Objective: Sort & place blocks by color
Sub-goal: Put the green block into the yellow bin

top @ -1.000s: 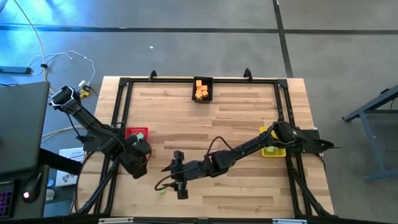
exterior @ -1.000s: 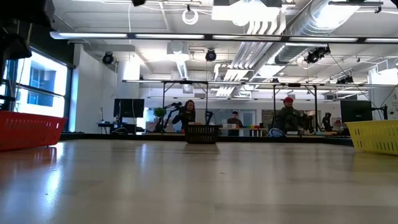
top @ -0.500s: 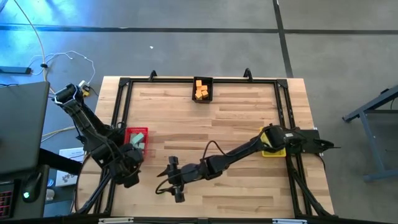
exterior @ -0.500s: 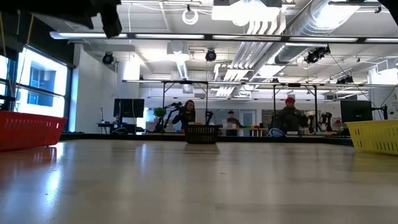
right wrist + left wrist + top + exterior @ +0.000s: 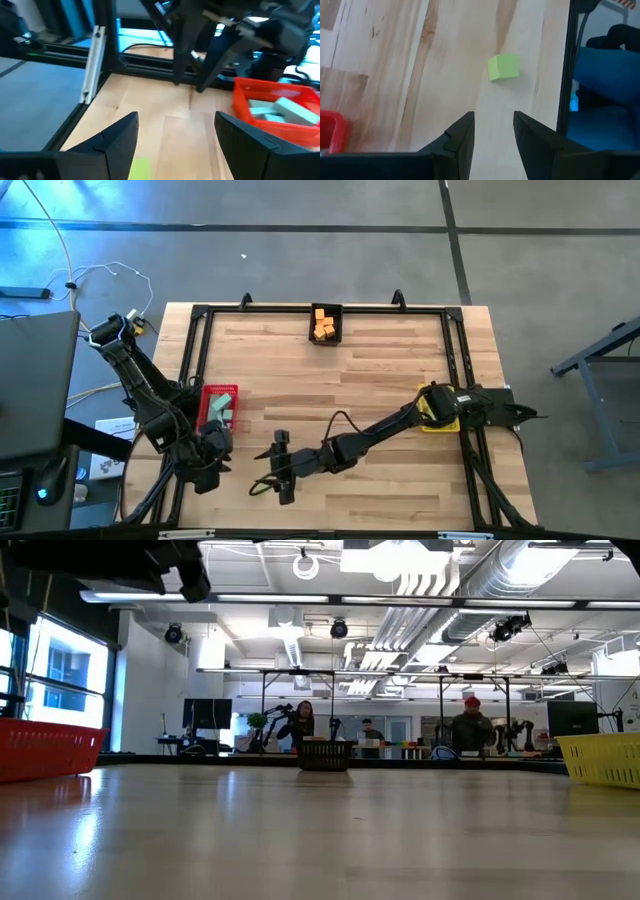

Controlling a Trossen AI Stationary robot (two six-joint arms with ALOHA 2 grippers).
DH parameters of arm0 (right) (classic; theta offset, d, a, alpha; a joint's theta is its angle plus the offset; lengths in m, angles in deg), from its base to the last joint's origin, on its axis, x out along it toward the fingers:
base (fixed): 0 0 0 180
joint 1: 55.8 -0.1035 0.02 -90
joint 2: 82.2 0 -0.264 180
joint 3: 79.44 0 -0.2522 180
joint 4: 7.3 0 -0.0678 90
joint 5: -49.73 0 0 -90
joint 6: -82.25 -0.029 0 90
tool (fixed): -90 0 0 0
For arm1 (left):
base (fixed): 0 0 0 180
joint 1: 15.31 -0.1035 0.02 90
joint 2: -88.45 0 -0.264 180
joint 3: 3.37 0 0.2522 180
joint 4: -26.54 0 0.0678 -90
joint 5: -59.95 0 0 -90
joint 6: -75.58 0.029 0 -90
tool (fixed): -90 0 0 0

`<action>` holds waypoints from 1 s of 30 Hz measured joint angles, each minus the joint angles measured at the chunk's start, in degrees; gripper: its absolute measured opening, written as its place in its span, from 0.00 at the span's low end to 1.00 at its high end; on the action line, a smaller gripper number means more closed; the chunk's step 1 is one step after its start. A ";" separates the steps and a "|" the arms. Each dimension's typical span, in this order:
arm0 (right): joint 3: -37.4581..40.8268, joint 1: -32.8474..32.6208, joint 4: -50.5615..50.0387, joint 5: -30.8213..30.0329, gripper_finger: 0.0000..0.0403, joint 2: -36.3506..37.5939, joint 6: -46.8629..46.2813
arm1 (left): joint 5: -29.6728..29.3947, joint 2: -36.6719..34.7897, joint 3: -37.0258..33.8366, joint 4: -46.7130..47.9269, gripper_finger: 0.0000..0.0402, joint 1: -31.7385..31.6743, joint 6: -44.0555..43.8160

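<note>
Grippers sit low in the high view: right gripper (image 5: pixel 268 477) spread wide over a small yellow-green cube block (image 5: pixel 139 168), nothing held; left gripper (image 5: pixel 493 131), lower left, fingers narrowly parted and empty, beside the red plastic bin (image 5: pixel 219 404).

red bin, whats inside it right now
The red plastic bin holds several pale teal cuboid blocks, lying loosely together. The high view looks down into it, and about three or four blocks can be seen.
</note>
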 joint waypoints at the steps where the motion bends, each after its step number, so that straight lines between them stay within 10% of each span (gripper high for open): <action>1: 0.00 -0.07 0.02 -1.20 0.62 0.06 -0.01 | 0.00 0.00 0.00 0.00 0.30 0.00 0.69; 30: -0.02 -0.19 -9.57 -20.12 0.62 5.51 -8.21 | -4.43 13.73 0.00 -15.31 0.49 0.00 5.47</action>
